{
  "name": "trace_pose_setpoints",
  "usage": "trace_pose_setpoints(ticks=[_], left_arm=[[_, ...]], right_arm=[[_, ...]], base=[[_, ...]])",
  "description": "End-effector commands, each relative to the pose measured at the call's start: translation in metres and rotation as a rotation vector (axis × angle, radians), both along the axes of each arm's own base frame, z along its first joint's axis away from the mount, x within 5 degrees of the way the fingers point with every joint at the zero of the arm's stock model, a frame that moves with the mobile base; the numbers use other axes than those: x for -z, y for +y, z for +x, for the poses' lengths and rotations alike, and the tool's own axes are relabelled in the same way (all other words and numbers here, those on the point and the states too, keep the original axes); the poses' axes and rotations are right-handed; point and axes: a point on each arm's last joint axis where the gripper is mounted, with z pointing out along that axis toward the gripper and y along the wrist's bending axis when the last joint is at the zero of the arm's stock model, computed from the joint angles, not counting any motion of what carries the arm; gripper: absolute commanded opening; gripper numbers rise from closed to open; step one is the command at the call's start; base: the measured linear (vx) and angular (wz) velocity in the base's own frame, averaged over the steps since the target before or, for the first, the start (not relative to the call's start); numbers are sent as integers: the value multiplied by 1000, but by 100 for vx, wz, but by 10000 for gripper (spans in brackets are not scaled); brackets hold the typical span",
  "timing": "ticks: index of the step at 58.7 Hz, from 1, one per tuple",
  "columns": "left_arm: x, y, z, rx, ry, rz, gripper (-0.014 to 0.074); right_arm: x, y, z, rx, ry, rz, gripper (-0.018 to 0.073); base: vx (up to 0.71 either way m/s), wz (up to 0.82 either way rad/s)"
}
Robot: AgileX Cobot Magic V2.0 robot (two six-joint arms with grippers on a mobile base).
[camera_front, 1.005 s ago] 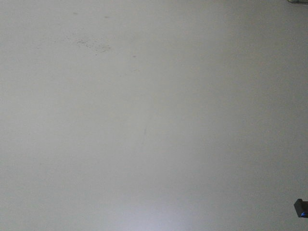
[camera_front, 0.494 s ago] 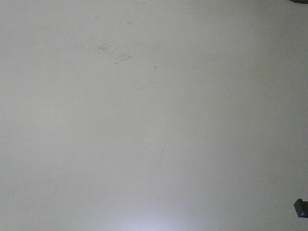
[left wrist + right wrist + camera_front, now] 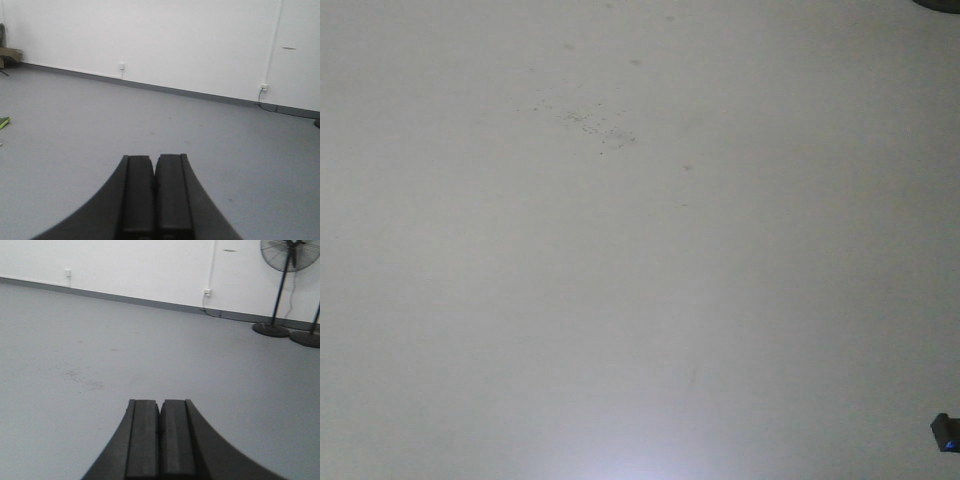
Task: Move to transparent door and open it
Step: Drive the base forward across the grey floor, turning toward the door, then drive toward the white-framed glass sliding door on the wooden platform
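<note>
Exterior front-facing view: a pale grey floor (image 3: pixel 640 300) is filling nearly the whole picture, with a scatter of small dark specks (image 3: pixel 590 122) lying in the upper middle, a dark rounded edge (image 3: pixel 937 4) peeking in at the top right corner, and a small dark part with a blue light (image 3: pixel 946 434) sitting at the lower right edge; neither arm is showing here. Left wrist-mounted view: the left gripper (image 3: pixel 155 197) is pointing out over the grey floor, its two black fingers pressed together with no gap and nothing between them; beyond it a white wall (image 3: pixel 150 35) is standing above a grey skirting strip (image 3: pixel 175 91), carrying one white socket (image 3: pixel 121 65) to the left and a second socket (image 3: pixel 264 87) to the right under a thin white conduit (image 3: pixel 274 45); brown cardboard (image 3: pixel 9 54) is sitting at the far left, and a yellow-green item (image 3: pixel 4 122) is lying on the floor at the left edge. Right wrist-mounted view: the right gripper (image 3: pixel 160 440) is likewise held closed and empty, fingers touching, over the same floor, where a faint patch of specks (image 3: pixel 82 379) is lying ahead on the left; a black pedestal fan (image 3: pixel 288 270) is standing on a round base at the far right by the wall, with a second round base (image 3: pixel 306 338) just beside it. The transparent door is not appearing in any of the three views.
</note>
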Motion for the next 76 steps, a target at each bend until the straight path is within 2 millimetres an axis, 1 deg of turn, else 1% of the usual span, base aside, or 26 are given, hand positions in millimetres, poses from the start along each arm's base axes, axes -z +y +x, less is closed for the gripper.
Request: trace_pose_setpoints(ticks=[1,76], left_arm=[[-3,0,-1,3,-81,-8,-3],[-3,0,-1,3,-81,-8,-3]], right_arm=[[-7,0,0,-7,-94,-19,-6],[-7,0,0,-7,-94,-19,-6]], base=[[36,30],[36,44]])
